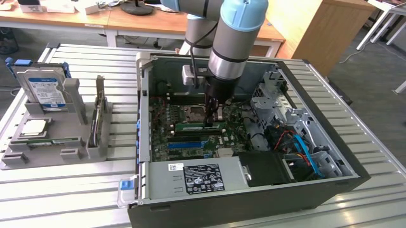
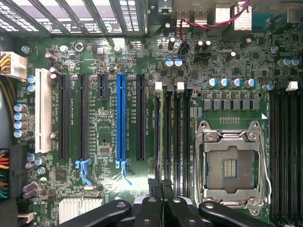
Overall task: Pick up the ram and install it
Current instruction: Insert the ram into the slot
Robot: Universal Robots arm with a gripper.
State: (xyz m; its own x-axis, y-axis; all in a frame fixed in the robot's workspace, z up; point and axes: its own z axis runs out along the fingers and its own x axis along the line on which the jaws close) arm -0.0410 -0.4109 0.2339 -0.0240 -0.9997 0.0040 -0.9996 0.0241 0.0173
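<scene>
At six o'clock from the socket (image 1: 193,113), my gripper (image 1: 212,123) is pinched shut on the ram (image 1: 190,127); I judge installing now needs straight, even pressure.

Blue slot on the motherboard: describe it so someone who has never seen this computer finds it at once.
Inside the open black computer case, find the green motherboard with its row of long parallel card slots. The long blue plastic slot lies in that row, between two black slots; it is the row's only blue one.
</scene>
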